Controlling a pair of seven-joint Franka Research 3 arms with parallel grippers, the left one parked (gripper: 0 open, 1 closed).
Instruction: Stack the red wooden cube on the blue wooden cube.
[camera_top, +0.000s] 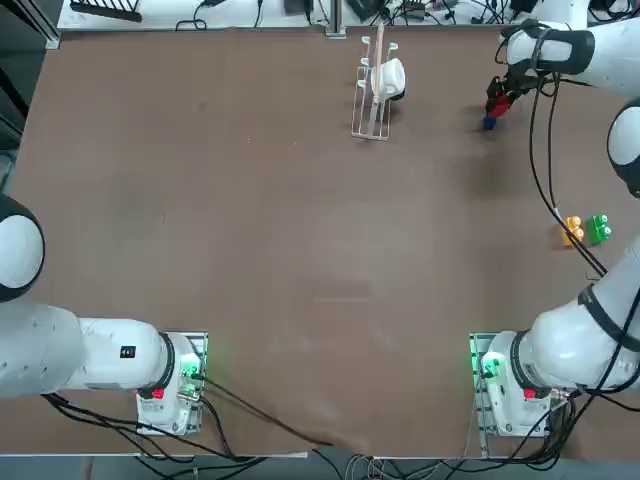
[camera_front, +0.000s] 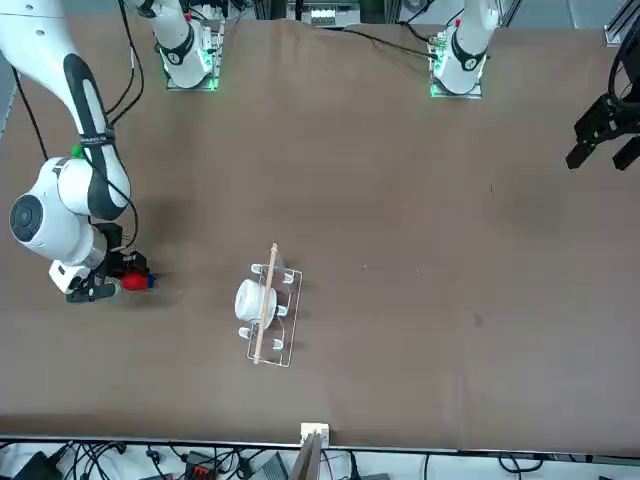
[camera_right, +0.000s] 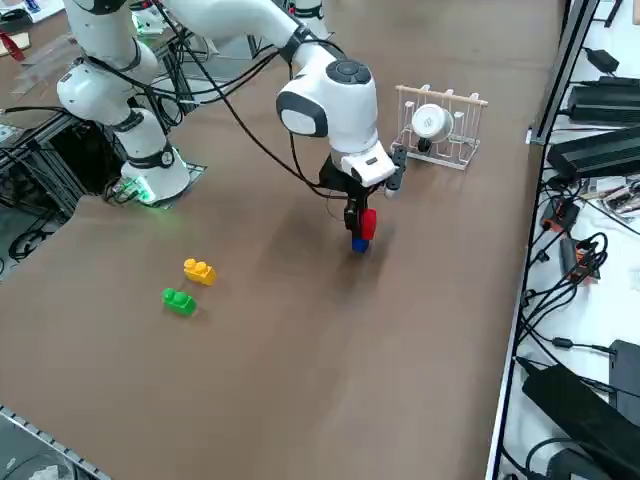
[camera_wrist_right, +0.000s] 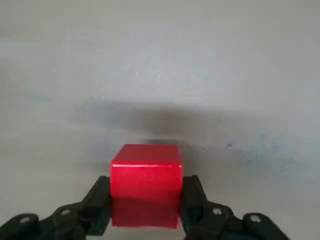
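Red cube (camera_wrist_right: 146, 182), nearest the wrist camera, is pinched between the two fingers (camera_wrist_right: 97, 205) of the right tool (camera_wrist_right: 146, 212), one finger pressed to each side face. Seen from the right side, the red cube (camera_right: 366, 224) is held directly above the blue cube (camera_right: 359, 243); whether the two touch cannot be told. Blue cube is seen against the brown table (camera_right: 300, 330), at its far right part, near the far edge in the top view. Right tool (camera_top: 497, 103) is pointed down over both cubes. Rack (camera_top: 373, 90) of thin rods, holding a white cup (camera_top: 389, 78), is stood apart toward the table's middle. Yellow block (camera_right: 199, 270) and green block (camera_right: 179, 300) are laid near each other, well apart from the cubes.
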